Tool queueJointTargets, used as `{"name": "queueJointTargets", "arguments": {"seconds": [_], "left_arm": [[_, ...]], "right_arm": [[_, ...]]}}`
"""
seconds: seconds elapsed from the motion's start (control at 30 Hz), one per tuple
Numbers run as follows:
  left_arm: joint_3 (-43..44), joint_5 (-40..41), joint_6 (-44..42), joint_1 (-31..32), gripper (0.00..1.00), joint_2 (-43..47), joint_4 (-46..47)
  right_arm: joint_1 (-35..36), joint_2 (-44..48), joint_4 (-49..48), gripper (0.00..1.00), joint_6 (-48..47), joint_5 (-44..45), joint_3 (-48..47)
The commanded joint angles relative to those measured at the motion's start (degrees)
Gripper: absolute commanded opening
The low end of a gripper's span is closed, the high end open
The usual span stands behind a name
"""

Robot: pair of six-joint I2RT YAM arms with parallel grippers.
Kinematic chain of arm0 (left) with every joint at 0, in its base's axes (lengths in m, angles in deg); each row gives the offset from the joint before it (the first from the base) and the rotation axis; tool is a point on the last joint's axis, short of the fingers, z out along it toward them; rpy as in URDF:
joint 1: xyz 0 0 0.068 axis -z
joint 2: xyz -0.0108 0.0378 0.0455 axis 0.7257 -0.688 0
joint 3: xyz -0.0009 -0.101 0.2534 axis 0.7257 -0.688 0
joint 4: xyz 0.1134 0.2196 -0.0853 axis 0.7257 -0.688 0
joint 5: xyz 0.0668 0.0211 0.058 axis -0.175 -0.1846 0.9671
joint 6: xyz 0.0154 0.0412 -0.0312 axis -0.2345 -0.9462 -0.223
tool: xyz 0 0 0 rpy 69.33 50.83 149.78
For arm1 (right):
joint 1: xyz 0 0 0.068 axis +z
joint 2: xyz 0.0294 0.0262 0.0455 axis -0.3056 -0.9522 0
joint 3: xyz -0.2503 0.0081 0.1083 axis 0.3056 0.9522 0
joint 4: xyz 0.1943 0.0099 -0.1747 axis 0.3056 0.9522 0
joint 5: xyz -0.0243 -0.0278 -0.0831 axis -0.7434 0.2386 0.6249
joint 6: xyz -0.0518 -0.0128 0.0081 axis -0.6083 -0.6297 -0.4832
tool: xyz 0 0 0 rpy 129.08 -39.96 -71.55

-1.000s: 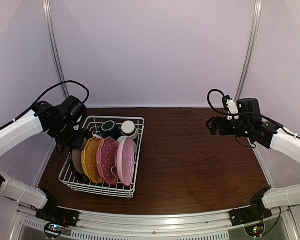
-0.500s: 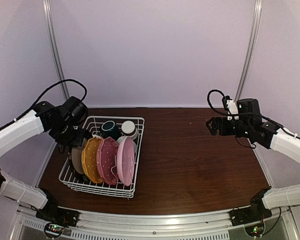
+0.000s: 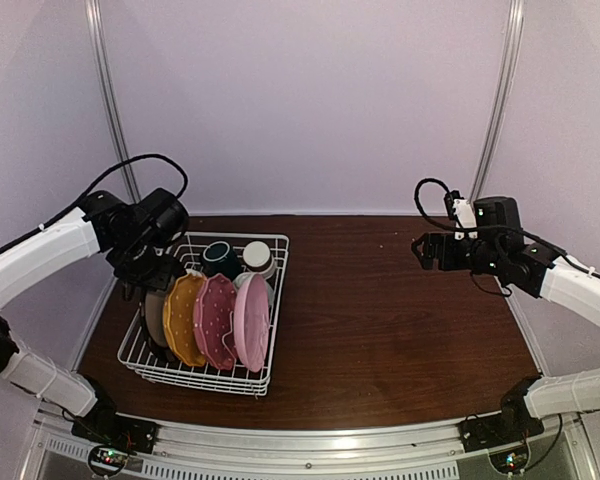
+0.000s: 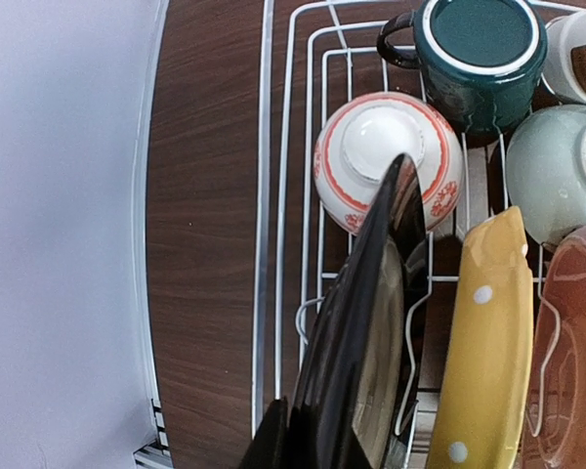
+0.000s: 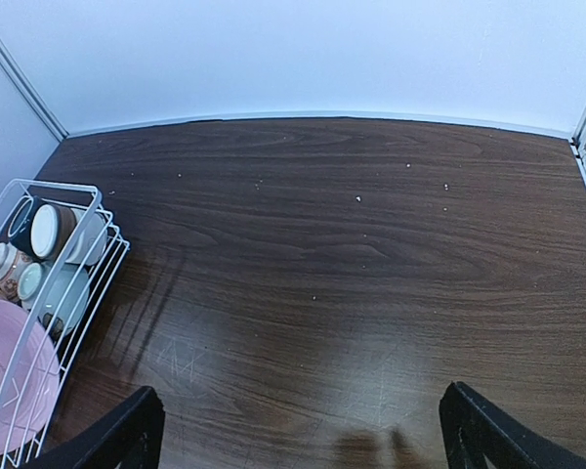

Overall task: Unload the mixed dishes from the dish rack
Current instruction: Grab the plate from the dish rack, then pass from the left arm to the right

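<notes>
The white wire dish rack point(image 3: 272, 300) stands at the table's left. Upright in its slots are a dark brown plate point(image 4: 361, 342), a yellow dotted plate point(image 4: 488, 342), a red-pink dotted plate point(image 3: 216, 320) and a light pink plate point(image 3: 250, 322). Behind them sit a dark green cup point(image 4: 483, 49), a beige-brown cup point(image 3: 257, 257), a white-red bowl point(image 4: 386, 156) upside down and a pale green bowl point(image 4: 557, 171). My left gripper point(image 3: 145, 285) is shut on the dark brown plate's top edge; one finger point(image 4: 269, 440) shows, the other is hidden. My right gripper point(image 5: 308, 440) is open and empty above bare table.
The brown wooden table point(image 3: 400, 320) extends right of the rack. White walls with metal posts point(image 3: 110, 100) close in the back and sides. The rack's left side lies close to the left wall point(image 4: 59, 244).
My left arm has shifted a little to the right and up over the rack's left side. The plates and the right arm have not moved.
</notes>
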Motion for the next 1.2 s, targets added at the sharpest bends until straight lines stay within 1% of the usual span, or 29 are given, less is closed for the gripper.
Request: {"name": "queueJointTargets", "arguments": {"seconds": [0.0, 0.23, 0.47, 0.6, 0.8, 0.9, 1.0, 1.17], "left_arm": [[5.9, 10.5, 2.4, -0.6, 0.00, 0.4, -3.9], [11.6, 14.0, 1.2, -0.6, 0.00, -0.4, -8.0], [17.3, 20.4, 1.0, -0.6, 0.00, -1.4, -13.3], [19.6, 23.6, 0.9, -0.6, 0.00, -1.0, -14.8], [23.6, 26.3, -0.3, -0.7, 0.00, -0.3, -15.2], [25.8, 25.5, -2.8, -0.6, 0.00, 0.5, -12.0], [27.8, 22.9, -7.4, -0.7, 0.00, 1.0, -5.7], [32.0, 19.8, -12.7, -0.7, 0.00, -0.6, 2.7]], "right_arm": [[0.5, -0.2, -0.4, 1.00, 0.0, 1.3, 0.1], [0.5, -0.1, -0.1, 1.00, -0.2, 1.4, -0.1], [0.5, 0.1, 0.2, 1.00, -0.2, 1.4, -0.7], [0.5, 0.1, 0.6, 1.00, -0.3, 1.5, -1.2], [0.5, 0.8, 0.5, 1.00, -0.3, 1.7, -1.2], [0.5, 1.4, -0.2, 1.00, -0.2, 1.1, -1.1], [0.5, 2.2, -1.1, 1.00, -0.1, 0.1, -1.1], [0.6, 4.2, -2.8, 1.00, 0.5, -1.8, -1.4]]}}
